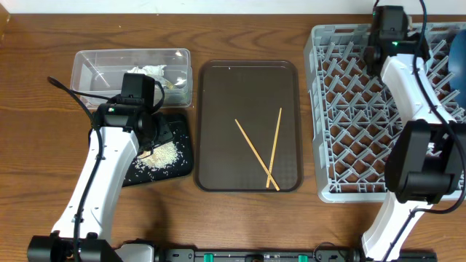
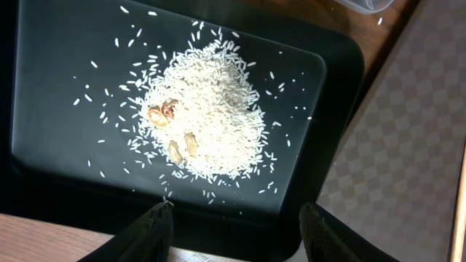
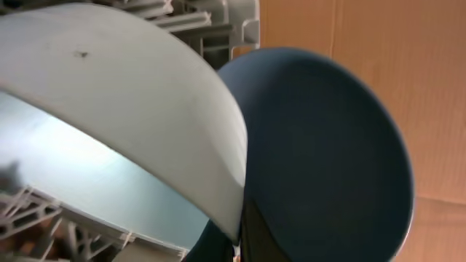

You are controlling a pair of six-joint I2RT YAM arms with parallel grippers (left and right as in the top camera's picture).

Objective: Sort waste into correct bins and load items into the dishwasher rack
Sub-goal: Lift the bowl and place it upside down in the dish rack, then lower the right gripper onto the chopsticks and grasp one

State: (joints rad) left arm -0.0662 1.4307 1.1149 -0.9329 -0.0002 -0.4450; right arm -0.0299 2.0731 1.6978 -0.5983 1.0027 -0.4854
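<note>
A heap of loose rice (image 2: 207, 116) with a few brown bits lies in the shallow black tray (image 2: 65, 44). My left gripper (image 2: 237, 212) hangs open over that tray, with nothing between its fingers. In the clear tub (image 1: 95, 62) sits the crumpled white napkin (image 1: 149, 71). Two wooden chopsticks (image 1: 251, 149) lie crossed on the brown tray. My right gripper (image 3: 239, 244) is shut on the rim of the light-blue bowl (image 3: 124, 109), over the right side of the grey rack (image 1: 349, 109). The dark-blue dish (image 3: 328, 145) stands just right of the bowl. The cups are out of view.
The brown serving tray (image 1: 247, 73) lies between the black tray and the rack. The clear tub sits just beyond the black tray's far edge. My right arm (image 1: 415, 94) stretches over the rack's right half. Bare wooden table runs along the front and far left.
</note>
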